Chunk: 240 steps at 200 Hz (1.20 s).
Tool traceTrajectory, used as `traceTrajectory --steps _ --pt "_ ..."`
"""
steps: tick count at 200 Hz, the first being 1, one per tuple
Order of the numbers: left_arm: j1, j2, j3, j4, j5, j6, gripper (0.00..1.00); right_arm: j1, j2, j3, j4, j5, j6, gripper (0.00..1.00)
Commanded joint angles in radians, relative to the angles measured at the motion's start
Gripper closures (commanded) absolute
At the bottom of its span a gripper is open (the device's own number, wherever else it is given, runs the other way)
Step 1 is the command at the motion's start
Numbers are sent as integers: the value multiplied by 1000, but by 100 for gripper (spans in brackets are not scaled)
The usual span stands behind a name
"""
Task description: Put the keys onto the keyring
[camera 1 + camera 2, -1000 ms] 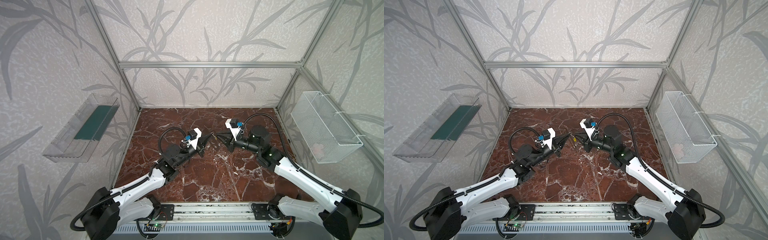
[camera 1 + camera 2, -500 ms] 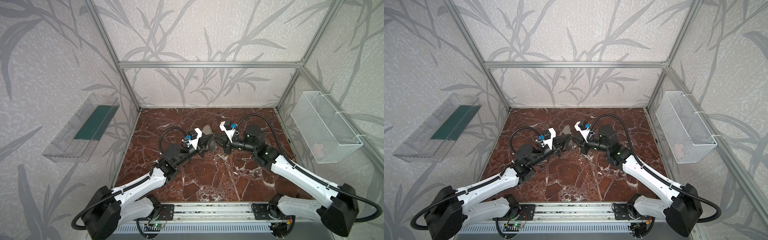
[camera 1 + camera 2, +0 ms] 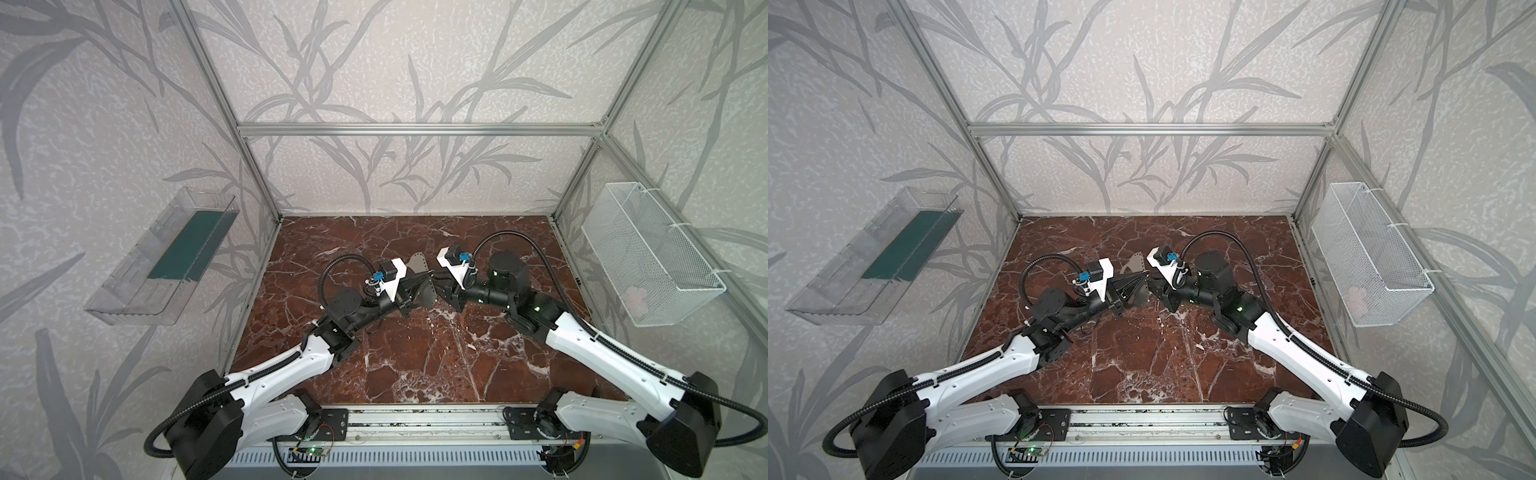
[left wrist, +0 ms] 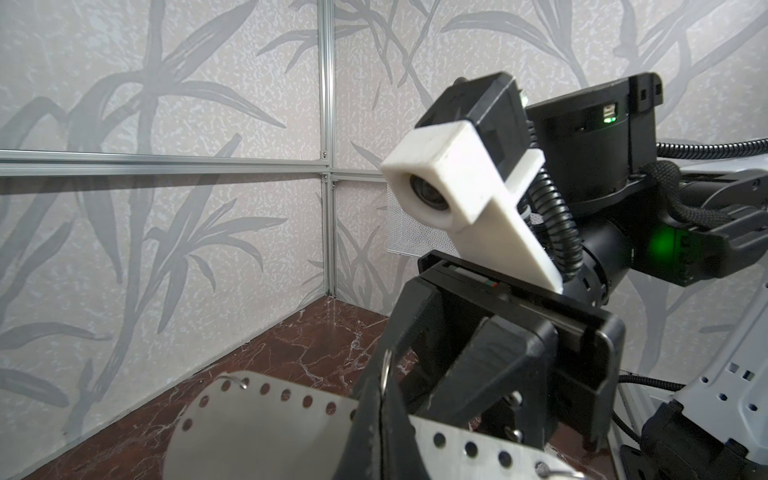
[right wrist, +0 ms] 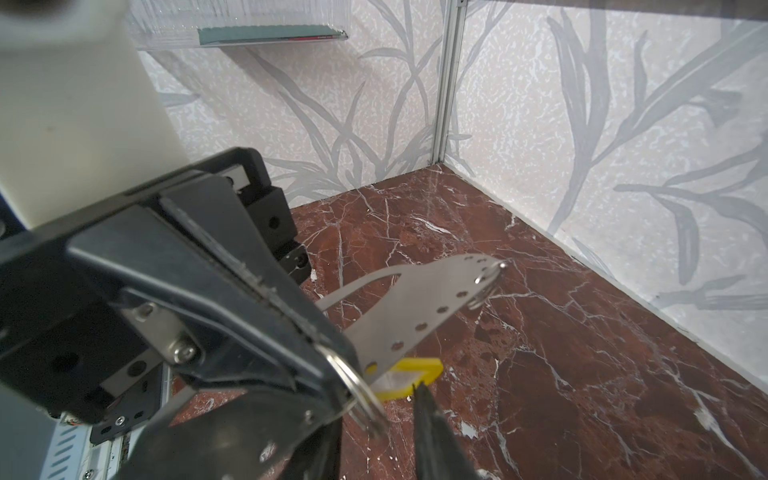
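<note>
Two robot arms meet above a red marble tabletop [image 5: 582, 374], one holding the keys, with the keyring where they meet.

The left pincer [image 5: 332, 359] is clamped shut on the middle of the keys [image 5: 415, 307], a flat pale oval plate with a large cutout and small holes along its rim. The plate's long axis runs from that grip both toward the back wall and toward the front, clear of the tabletop. The keyring [image 5: 361, 397], a thin silver ring with a yellow tag [image 5: 411, 376] beneath it, sits at the left pincer's fingertips. There it lies between the jaws of the right pincer [image 3: 439, 289], which stand narrowly apart and seem to hold nothing. Whether it passes through a hole cannot be told. A second small ring [image 5: 486, 282] hangs at the plate's far end.
</note>
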Motion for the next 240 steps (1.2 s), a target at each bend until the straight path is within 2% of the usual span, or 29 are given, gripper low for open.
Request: traceTrajectory --steps 1,54,106,164,201,240 --pt "-1 -13 6 46 1 -20 100 13 -66 2 -23 15 -39 67" --pt "-1 -35 -12 46 1 -19 100 -1 -133 -9 -46 60 -55 66" --pt "-1 -35 -13 47 21 -27 100 -3 -132 7 -40 19 -61 70" --pt "0 -24 16 -8 83 -28 100 -4 -100 15 -16 -2 -55 79" --pt "0 -15 15 24 94 -42 100 -4 -87 11 -7 -19 -44 84" --pt "-1 -10 16 42 107 -51 100 -4 -71 12 3 -56 -41 86"
